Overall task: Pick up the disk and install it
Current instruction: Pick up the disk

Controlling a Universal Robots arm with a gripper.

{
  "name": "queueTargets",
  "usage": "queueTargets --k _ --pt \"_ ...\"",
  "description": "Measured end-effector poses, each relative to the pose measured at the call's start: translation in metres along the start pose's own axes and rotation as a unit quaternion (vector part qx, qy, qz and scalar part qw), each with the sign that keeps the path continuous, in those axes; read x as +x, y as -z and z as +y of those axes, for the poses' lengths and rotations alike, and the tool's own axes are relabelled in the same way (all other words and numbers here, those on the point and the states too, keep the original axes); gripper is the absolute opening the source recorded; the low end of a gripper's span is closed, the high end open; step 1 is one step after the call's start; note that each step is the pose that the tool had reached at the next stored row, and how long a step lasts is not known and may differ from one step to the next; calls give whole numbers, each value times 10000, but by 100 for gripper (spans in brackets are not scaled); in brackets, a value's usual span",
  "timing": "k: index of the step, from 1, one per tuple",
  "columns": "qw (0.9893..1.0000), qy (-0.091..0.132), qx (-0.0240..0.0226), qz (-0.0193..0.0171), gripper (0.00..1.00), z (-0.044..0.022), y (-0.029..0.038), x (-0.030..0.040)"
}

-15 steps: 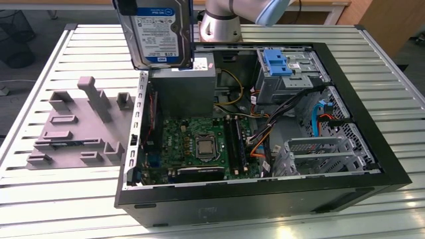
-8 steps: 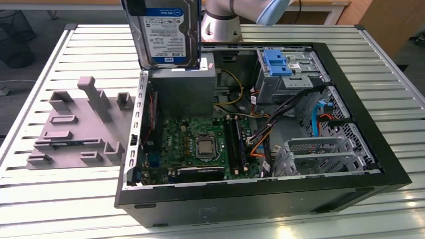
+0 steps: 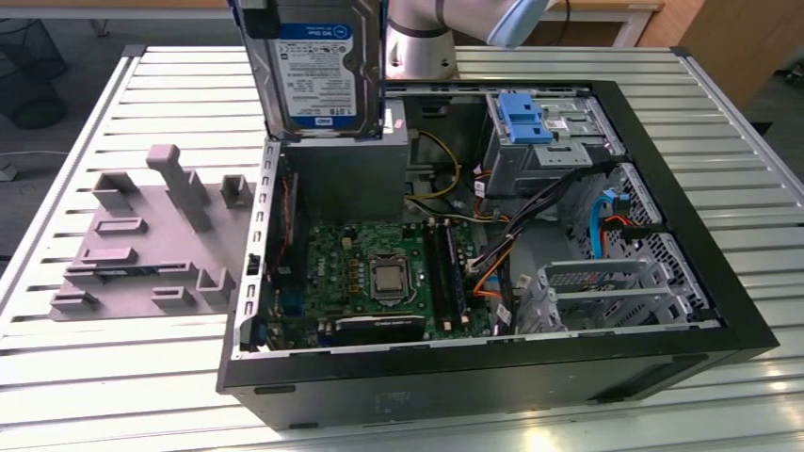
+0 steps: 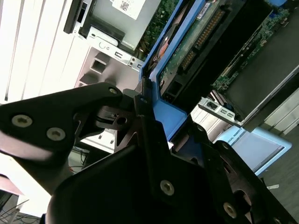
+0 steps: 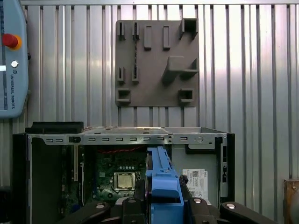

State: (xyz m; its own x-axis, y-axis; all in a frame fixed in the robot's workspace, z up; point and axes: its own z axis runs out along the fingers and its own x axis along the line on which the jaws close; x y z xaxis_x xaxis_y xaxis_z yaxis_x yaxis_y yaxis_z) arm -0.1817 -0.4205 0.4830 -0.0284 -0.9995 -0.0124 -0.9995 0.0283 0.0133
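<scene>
Blue plastic frames the disk (image 3: 314, 71), upright above the case (image 3: 503, 372) at 11 o'clock; we see the gripper (image 5: 163, 198) pinching its edge, probably to clear the walls.

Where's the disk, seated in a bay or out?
Out. The disk hangs upright above the open computer case, clamped by its blue frame in the gripper, as the first wrist view shows.

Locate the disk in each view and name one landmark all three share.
Exterior view: the disk upright at the top edge, label toward the camera.
Second wrist view: the disk runs out from the gripper, underside showing.
First wrist view: the disk edge-on in the gripper, before the motherboard.
Shared landmark: the motherboard.
</scene>
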Motion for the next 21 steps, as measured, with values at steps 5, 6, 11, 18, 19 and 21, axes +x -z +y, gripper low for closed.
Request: queueTargets --k 5,6,11,18,19,21 --pt "10000 -3 0 0 36 -34 2 53" --pt "10000 -3 0 0 36 -42 1 57" --pt "10000 -3 0 0 36 -86 2 73" --pt "10000 -3 -2 0 36 -205 4 78" --pt "10000 -3 -3 0 36 -233 4 78" --pt "10000 -3 -5 1 36 -292 5 76"
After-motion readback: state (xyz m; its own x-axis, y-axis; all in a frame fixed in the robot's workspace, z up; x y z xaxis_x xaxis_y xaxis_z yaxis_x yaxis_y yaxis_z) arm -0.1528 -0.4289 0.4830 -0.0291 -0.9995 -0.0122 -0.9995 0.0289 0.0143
